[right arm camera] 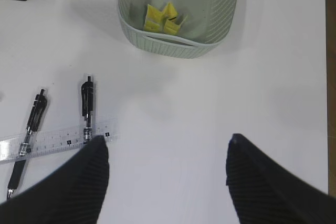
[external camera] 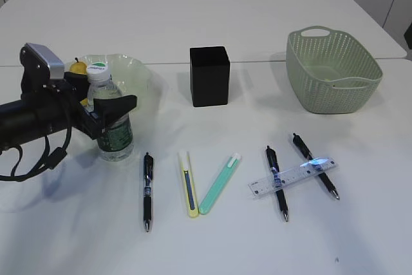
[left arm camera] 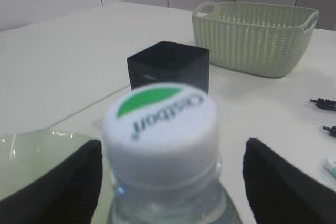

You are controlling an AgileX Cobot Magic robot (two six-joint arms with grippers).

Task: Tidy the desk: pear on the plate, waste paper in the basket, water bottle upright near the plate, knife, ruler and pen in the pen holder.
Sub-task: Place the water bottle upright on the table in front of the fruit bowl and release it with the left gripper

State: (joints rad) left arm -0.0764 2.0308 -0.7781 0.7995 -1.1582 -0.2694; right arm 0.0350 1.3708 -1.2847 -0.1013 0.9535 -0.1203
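Three pens [external camera: 147,191]; two knives [external camera: 188,183]; one ruler [external camera: 293,176]; one bottle [external camera: 111,117].

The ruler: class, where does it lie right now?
In the exterior view, the ruler lies front right on the desk, across two black pens, before the basket.

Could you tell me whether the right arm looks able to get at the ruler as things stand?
Probably yes. The right pincer hangs open above bare desk, with the ruler just beside one finger. The ruler rests across two pens, so those may shift when it is lifted.
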